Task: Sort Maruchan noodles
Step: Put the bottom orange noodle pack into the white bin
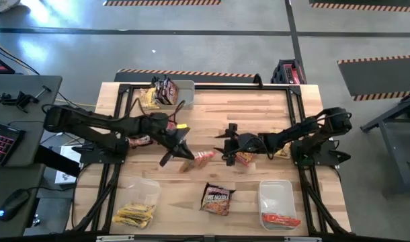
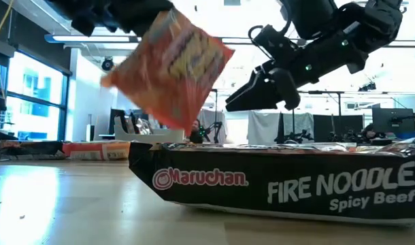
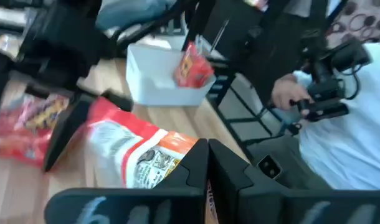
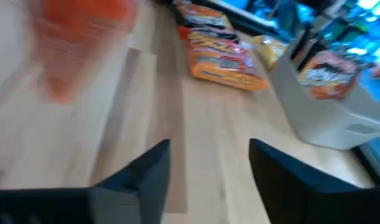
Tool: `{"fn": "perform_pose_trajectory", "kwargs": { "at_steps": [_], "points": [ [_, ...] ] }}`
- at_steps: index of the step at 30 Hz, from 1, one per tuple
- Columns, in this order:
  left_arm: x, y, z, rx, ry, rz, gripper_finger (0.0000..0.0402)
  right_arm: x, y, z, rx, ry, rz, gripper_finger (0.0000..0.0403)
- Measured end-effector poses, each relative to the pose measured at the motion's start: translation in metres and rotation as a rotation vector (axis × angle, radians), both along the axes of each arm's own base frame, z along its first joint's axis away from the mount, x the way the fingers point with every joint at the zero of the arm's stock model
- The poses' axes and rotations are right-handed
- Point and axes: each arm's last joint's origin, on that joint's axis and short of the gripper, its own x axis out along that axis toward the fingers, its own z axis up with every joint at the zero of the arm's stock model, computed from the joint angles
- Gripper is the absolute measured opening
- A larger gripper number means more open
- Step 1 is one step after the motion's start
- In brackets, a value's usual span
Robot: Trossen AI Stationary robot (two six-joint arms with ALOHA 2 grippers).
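My left gripper [image 1: 185, 153] is over the table's middle, shut on a red-orange Maruchan packet [image 2: 170, 64] that is in the air. My right gripper [image 1: 226, 144] faces it from the right; it is open with nothing between its fingers [image 4: 209, 168]. Another orange packet [image 1: 245, 158] lies flat on the table by the right gripper. A dark Fire Noodle packet [image 1: 217, 199] lies flat near the front edge. More orange packets [image 4: 221, 50] lie flat on the wood farther to the left. My left gripper pinches one end of the red-orange packet [image 3: 177, 155] between its two fingers. The fingers come from the table's left, slanting a little downward. The packet sticks out past the fingertips, tilted, and is lifted clear of the table.
A bin [image 1: 175, 91] with dark packets stands at the far left. A bin [image 1: 139, 202] with yellow packets is at the front left, and a bin [image 1: 277, 202] holding a red packet at the front right. A person [image 3: 346, 124] stands beyond the table.
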Motion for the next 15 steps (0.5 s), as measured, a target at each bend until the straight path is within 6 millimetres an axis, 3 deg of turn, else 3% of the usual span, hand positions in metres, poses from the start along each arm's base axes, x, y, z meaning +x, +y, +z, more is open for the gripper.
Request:
{"fn": "perform_pose_trajectory", "kwargs": {
  "at_steps": [4,7,11,15],
  "points": [
    [-0.004,-0.001,0.015,-0.006,-0.106,-0.016,0.0000,0.001,-0.003,0.002,-0.061,-0.007,0.019,0.0246],
    [-0.005,-0.001,0.024,-0.021,-0.166,-0.013,0.0000,0.003,-0.003,0.006,-0.047,-0.056,0.071,0.0248],
    [-0.004,0.001,0.028,-0.020,-0.216,0.018,0.0000,0.007,0.003,0.019,-0.014,-0.181,0.172,0.0217],
    [0.000,0.005,0.026,-0.025,-0.207,0.091,0.0000,0.013,0.014,0.025,-0.016,-0.172,0.230,0.0164]
  ]
}}
